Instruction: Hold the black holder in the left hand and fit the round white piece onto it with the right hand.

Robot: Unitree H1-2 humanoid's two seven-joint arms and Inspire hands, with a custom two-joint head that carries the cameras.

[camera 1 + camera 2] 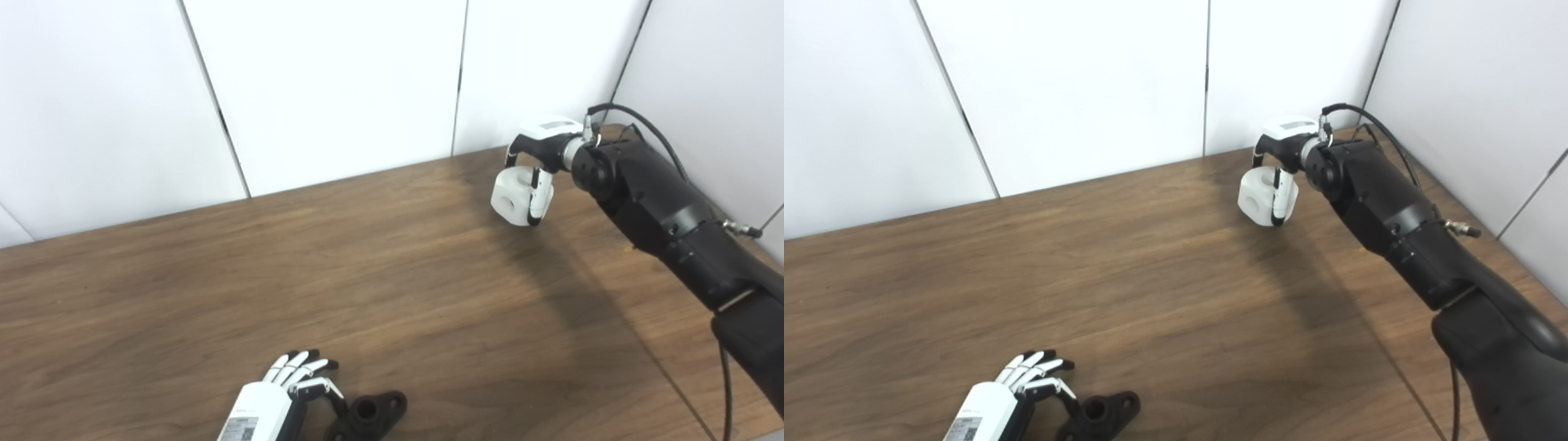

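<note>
The black holder [367,416], a flat piece with a raised round socket and side lugs, lies on the table near the front edge. My left hand [288,392] is just left of it, open, with its fingers spread forward and the thumb reaching toward the holder's left end. Far back on the right, my right hand [542,156] is shut on the round white piece [511,199], a chunky white part with a hole in its side. I cannot tell whether the piece rests on the table or hangs just above it. The same piece [1255,199] shows in the right eye view.
The wooden table [306,275] meets white wall panels [337,79] at the back and on the right. A black cable [643,122] loops off my right forearm near the back corner.
</note>
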